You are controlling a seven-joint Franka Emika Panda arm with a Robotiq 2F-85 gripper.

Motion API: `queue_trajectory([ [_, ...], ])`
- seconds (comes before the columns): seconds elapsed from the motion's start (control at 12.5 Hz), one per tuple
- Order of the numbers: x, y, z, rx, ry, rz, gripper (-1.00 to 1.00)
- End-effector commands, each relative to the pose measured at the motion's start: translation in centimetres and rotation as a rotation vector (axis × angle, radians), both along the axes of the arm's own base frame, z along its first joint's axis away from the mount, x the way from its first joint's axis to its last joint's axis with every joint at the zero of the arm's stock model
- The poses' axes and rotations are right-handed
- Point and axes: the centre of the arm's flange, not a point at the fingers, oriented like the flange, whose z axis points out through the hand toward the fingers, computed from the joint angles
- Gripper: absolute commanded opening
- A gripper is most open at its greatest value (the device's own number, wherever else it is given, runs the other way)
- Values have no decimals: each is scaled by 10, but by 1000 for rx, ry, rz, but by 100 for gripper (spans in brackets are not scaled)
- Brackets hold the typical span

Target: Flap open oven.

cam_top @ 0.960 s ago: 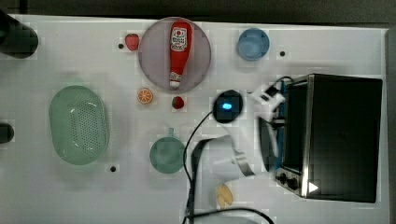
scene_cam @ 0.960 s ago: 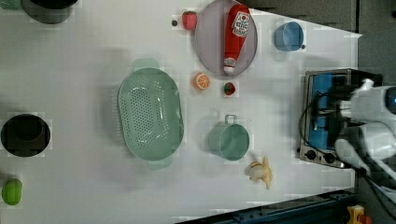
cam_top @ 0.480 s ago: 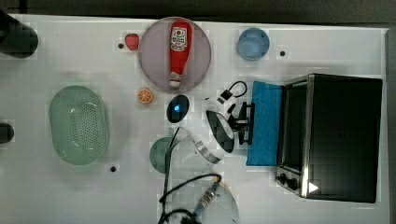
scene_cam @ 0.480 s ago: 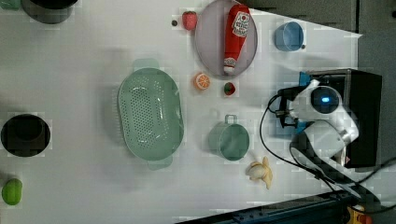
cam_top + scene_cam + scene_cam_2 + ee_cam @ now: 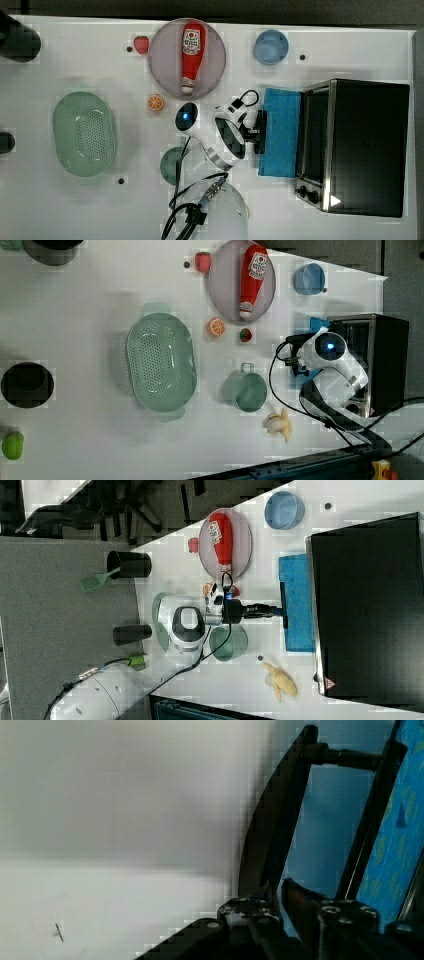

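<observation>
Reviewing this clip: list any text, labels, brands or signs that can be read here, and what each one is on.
No text can be read.
Red ketchup bottle on the round grey plate: white label, print too blurred to read.
Large black toaster oven: a white triangle sign near one corner, plus a faint mark on its top, both illegible.

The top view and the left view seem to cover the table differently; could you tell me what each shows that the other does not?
Top view, more fully than left: the oven's blue door lying flapped open, with the gripper on its dark handle. Left view, not top: a banana near the teal cup and a green fruit at the table's corner. Both: the oven, the ketchup bottle on its plate, the green colander.
</observation>
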Motion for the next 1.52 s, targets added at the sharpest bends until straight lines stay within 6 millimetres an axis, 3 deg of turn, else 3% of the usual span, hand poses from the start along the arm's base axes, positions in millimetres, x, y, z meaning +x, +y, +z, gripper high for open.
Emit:
queue_trajectory([
  [0.08, 30, 10, 22, 38, -142, -37, -65],
  [0.24, 55, 22, 77, 110, -256, -131, -65],
  [0.48, 66, 19, 174, 230, -368, -372, -65],
  [0.8, 58, 0, 332, 510, -455, -743, -65],
  [1.04, 32, -10, 432, 526, -421, -805, -65],
  [1.2, 17, -7, 461, 469, -338, -808, -65],
  [1.36, 18, -8, 484, 466, -385, -872, -65],
  [1.52, 14, -8, 491, 428, -409, -1041, -65],
])
